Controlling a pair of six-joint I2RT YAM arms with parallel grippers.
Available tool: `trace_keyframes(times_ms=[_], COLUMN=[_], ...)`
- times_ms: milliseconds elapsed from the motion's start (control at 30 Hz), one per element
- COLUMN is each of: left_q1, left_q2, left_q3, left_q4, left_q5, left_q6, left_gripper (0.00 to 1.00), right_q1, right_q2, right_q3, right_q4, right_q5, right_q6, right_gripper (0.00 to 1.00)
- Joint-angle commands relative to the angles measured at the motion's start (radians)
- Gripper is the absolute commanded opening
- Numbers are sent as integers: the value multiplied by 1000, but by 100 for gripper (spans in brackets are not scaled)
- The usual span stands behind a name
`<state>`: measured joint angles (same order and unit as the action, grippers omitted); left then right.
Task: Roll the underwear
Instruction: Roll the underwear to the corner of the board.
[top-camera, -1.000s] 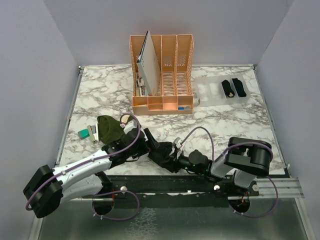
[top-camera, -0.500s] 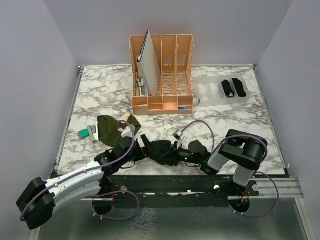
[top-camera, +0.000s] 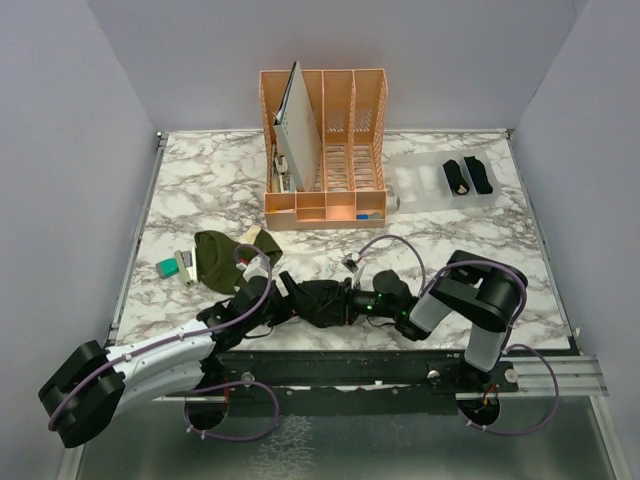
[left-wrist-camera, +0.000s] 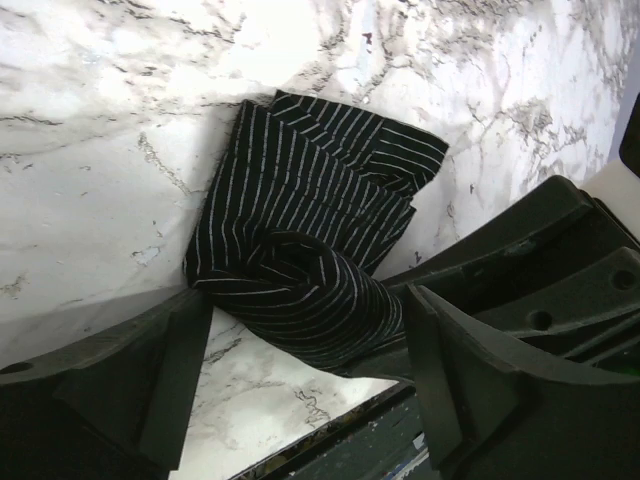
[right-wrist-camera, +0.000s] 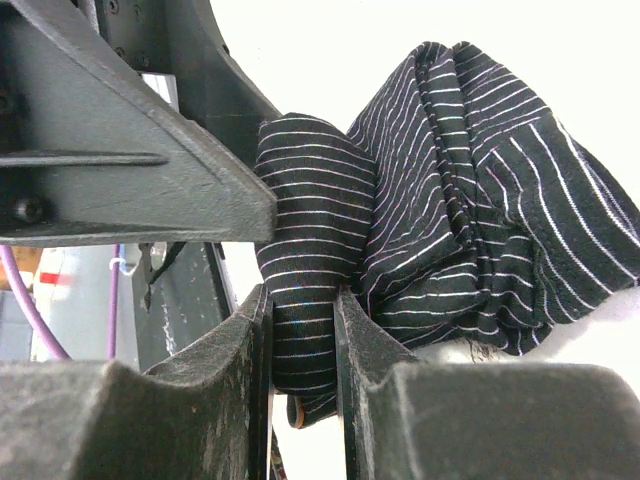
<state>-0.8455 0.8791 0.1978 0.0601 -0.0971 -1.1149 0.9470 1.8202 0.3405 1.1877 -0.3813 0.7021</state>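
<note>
Striped underwear (left-wrist-camera: 300, 240) at table edge (top-camera: 550, 328), clamped in right hand (right-wrist-camera: 302, 318); left hand (left-wrist-camera: 305, 305) open around it.

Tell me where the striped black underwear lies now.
In the top view, the striped underwear lies at the near table edge, between the left gripper and the right gripper, which pinches it.

The marble-patterned table (top-camera: 200, 190) is carrying a peach desk organizer (top-camera: 325, 205) at the back, with a clear tray (top-camera: 415, 185) lying beside it. Olive-green briefs (top-camera: 215, 258) and a small teal block (top-camera: 167, 267) are lying at the left, striped black briefs (top-camera: 322, 300) near the front edge.
</note>
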Motion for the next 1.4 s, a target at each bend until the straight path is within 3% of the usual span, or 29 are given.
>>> trace_keyframes(times_ms=[0, 200, 333, 467, 533, 600, 733, 933, 1100, 1367], left_q1=[0, 0, 0, 0, 0, -1, 0, 0, 0, 0], left_q2=[59, 80, 112, 157, 181, 201, 234, 259, 265, 270], left_q3=[-36, -80, -71, -38, -13, 10, 62, 116, 139, 160], left_q4=[-53, -87, -102, -114, -123, -131, -154, -179, -197, -215], left_q5=[-35, -47, -58, -64, -62, -58, -50, -32, -13, 0], left_q6=[-94, -133, -112, -82, -75, -72, -66, -60, -70, -78], left_gripper=[77, 65, 50, 31, 27, 24, 23, 23, 23, 23], right_q1=[-13, -24, -25, -25, -24, -25, -23, -2, 194, 396], right_q2=[62, 70, 56, 18, -18, -74, -236, -450, -512, -350], right_q3=[-22, -18, -12, -5, 14, 24, 34, 37, 15, 76], right_q4=[-51, -19, -17, -59, -124, -200, -378, -635, -587, -499], right_q5=[-49, -84, -97, -94, -97, -95, -24, 198, 463, 751], right_q6=[43, 62, 58, 24, -24, -81, -228, -481, -778, -1030], right_gripper=[22, 26, 33, 51, 65, 71, 77, 77, 76, 73])
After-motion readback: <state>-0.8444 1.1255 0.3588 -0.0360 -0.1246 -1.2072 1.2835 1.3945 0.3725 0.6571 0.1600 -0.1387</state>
